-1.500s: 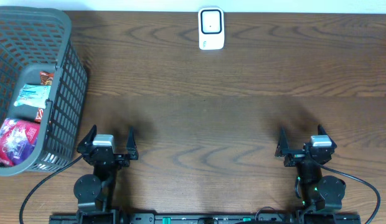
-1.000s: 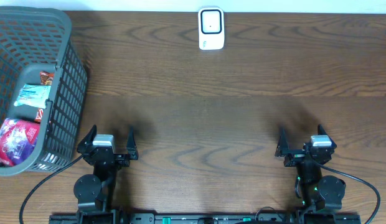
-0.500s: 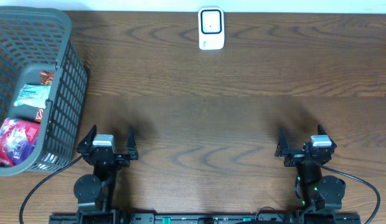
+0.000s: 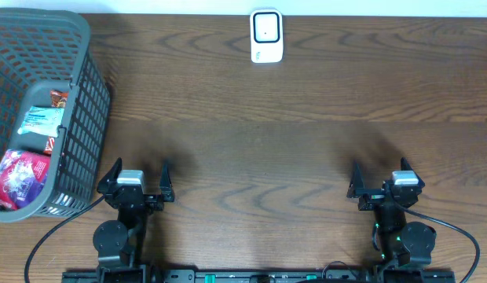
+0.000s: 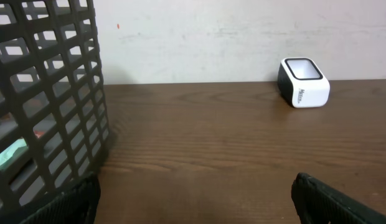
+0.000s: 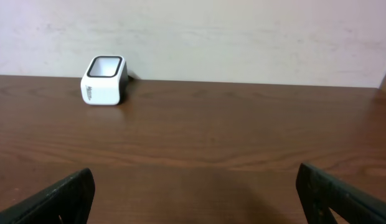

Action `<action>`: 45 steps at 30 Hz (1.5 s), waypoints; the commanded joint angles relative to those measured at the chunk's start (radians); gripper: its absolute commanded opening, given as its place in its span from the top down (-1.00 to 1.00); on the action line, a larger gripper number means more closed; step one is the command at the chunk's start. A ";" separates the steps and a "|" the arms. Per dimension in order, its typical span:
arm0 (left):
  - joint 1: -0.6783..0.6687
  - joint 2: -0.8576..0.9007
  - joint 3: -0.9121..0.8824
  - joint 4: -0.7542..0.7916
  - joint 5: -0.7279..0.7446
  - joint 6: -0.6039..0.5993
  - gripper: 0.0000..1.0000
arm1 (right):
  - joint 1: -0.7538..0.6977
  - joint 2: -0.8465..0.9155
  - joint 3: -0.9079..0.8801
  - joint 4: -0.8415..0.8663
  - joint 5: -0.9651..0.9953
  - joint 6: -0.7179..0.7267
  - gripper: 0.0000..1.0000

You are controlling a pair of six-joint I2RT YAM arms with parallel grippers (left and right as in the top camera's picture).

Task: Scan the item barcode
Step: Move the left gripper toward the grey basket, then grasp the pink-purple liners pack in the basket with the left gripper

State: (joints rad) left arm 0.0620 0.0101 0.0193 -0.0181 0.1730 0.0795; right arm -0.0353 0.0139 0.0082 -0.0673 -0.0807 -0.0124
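- A dark grey mesh basket point(image 4: 78, 86) stands at the far left of the counter point(image 4: 259, 134), partly cut off by the frame edge.
- The items lie inside the basket. A pink-and-red packet point(image 4: 20, 177) is at its near end and a blue-and-white packet point(image 4: 41, 119) lies beyond it. A small red-printed item point(image 4: 59, 98) sits farthest back. Their print is too small to read.
- The left end effector point(image 4: 140, 171) sits at the near edge of the counter, just right of the basket and not touching it. Its two fingers are spread wide with only bare wood between them. In the left wrist view, the basket's mesh fills the left side.
- A white scanner point(image 4: 266, 36) with a black-framed window stands at the far edge, a little right of centre. It is well apart from both arms and from the basket. Both wrist views show it against a pale wall point(image 6: 243, 31).
- The right end effector point(image 4: 380, 174) rests at the near edge on the right side. Its fingers are likewise spread wide and hold nothing.
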 commanded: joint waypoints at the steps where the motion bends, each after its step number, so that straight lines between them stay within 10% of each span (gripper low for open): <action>1: 0.004 -0.006 -0.015 -0.037 0.005 0.013 -0.96 | -0.003 0.003 -0.003 -0.003 0.004 -0.015 -0.99; 24: 0.004 -0.006 -0.015 0.007 0.119 -0.046 -0.96 | -0.003 0.003 -0.003 -0.003 0.004 -0.015 -0.99; 29: 0.004 -0.006 -0.015 0.309 0.552 -0.198 -0.96 | -0.003 0.003 -0.003 -0.003 0.004 -0.015 -0.98; 34: 0.004 -0.003 0.029 0.739 0.453 -0.303 -0.95 | -0.003 0.003 -0.003 -0.003 0.004 -0.015 -0.99; 39: 0.005 0.139 0.320 0.543 0.191 -0.251 -0.95 | -0.003 0.003 -0.003 -0.003 0.004 -0.015 -0.99; 45: 0.005 0.606 0.902 -0.042 -0.055 -0.052 -0.95 | -0.003 0.003 -0.003 -0.003 0.004 -0.015 -0.99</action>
State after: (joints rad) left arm 0.0639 0.3923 0.6609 0.1017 0.3172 -0.1219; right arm -0.0353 0.0193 0.0071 -0.0662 -0.0776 -0.0128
